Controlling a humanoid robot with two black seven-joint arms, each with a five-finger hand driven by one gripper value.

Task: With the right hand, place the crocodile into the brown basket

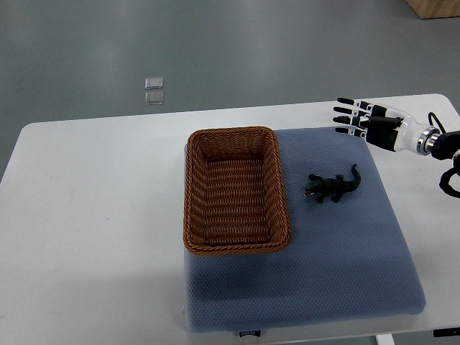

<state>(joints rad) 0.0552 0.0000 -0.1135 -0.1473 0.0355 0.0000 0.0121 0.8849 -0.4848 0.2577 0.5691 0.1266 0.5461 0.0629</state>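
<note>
One right hand (pixel 374 122) is hovering over the far right corner of the blue mat (pixel 323 287), its fingers stretched out and holding nothing. Nearer the camera, the crocodile (pixel 332 187) is lying on the mat, apart from the hand. The brown basket (pixel 233 134) is sitting just to the crocodile's left, on the mat covering the white surface (pixel 86 215).

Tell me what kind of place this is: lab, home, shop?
Probably a robotics lab or test room: plain white table on bare grey floor, a staged blue mat with brown basket and toy crocodile, plus the robot's open right hand.
</note>
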